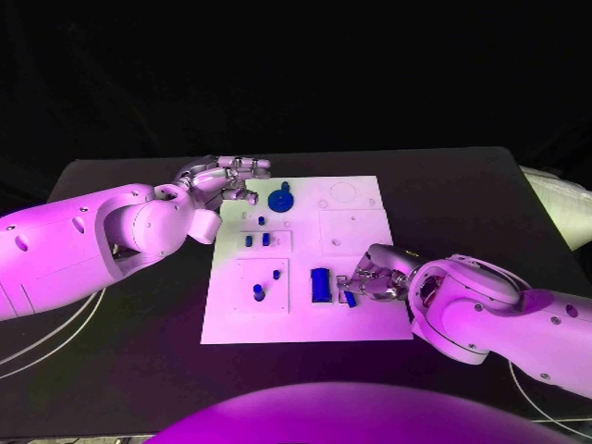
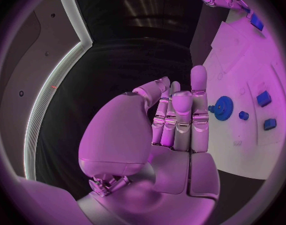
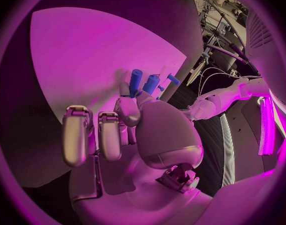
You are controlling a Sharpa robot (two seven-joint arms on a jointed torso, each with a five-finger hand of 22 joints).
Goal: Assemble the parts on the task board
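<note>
Fingers (image 1: 371, 277) of the right hand (image 1: 380, 274) seemingly pinch a blue part (image 1: 351, 298); left hand (image 1: 224, 180) fingers straight, empty.

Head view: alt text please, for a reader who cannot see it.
A white task board lies on a black table, with small blue parts on it. The left robot hand hovers by a blue gear at the far edge; the right robot hand works beside a long blue part.

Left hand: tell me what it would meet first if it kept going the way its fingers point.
Probably the blue gear on the task board: the left hand points towards it, held just short. Its height above the board is unclear.
</note>
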